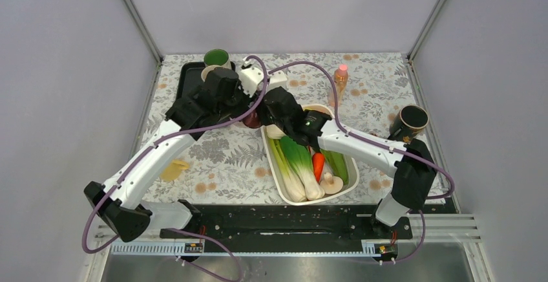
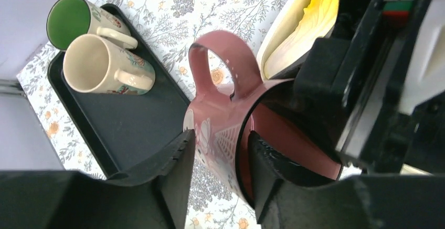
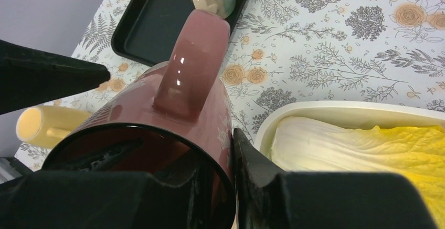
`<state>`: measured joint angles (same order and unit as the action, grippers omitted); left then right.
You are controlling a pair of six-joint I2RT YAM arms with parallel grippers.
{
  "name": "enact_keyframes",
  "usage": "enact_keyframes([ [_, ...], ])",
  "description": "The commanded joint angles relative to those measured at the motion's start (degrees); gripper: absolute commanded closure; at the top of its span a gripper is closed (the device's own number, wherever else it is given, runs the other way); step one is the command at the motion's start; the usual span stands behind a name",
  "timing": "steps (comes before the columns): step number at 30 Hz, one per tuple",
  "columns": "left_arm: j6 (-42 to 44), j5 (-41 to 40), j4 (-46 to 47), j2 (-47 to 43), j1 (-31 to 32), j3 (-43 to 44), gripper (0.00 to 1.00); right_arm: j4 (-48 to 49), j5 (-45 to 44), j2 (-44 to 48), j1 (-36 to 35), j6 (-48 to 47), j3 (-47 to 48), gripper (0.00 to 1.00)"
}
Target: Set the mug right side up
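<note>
The maroon mug is held off the table between the black tray and the white bin. It lies tilted on its side with the handle up, and its mouth faces both wrist cameras. My right gripper is shut on the mug's rim, one finger inside and one outside. My left gripper straddles the mug's wall on the opposite side. Its inner finger is against the inside, and its outer finger stands a little off the outside, so it is open.
A black tray at the back left holds a green-lined mug and a cream mug. A white bin of vegetables lies right of centre. An orange bottle, a dark mug and a yellow object stand around.
</note>
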<state>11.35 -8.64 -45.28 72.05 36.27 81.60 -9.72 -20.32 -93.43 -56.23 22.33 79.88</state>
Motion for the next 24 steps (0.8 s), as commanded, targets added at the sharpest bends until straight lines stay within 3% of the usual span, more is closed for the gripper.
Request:
enact_keyframes([
  [1,5.14,-9.67,3.39,2.61,-1.47,-1.63,0.57,9.13,1.87,3.84,-0.64,3.23,1.99,1.0],
  [4,5.89,-3.05,-0.67,5.75,-1.47,-1.85,0.56,12.31,1.96,3.01,-0.49,4.62,1.09,1.0],
  [6,5.63,-3.17,-0.19,6.89,-1.52,-3.51,0.59,14.46,1.64,2.62,-0.25,6.41,0.07,1.0],
  [7,5.66,-3.93,1.08,6.95,-1.62,-4.55,0.64,15.55,1.44,2.39,-0.2,7.21,-0.41,1.0],
  [11,6.22,-5.71,4.85,6.28,-2.07,-7.53,1.0,19.79,0.13,2.42,-0.2,10.12,-2.7,1.0],
  [16,8.83,-7.8,9.37,4.67,-3.42,-11.52,1.0,21.51,-0.52,2.4,-0.13,8.95,-3.4,0.98],
  [18,10.23,-5.97,12.79,3.86,-6.18,-13.17,1.0,22.29,0.38,2.09,-0.06,8.01,-3.6,0.61],
  [20,10.57,-2.52,13.94,4.16,-10.07,-12.85,1.0,22.15,2.54,1.19,0.43,8.14,-3.11,0.37],
  [22,10.62,0.19,14.29,5.11,-14.09,-12.04,1.0,21.83,4.66,0.33,1.03,9.0,-2.85,0.19],
  [24,10.75,2.76,14.73,6.12,-18.18,-11.34,1.0,21.59,6.66,-0.28,1.43,9.47,-2.74,0.1],
])
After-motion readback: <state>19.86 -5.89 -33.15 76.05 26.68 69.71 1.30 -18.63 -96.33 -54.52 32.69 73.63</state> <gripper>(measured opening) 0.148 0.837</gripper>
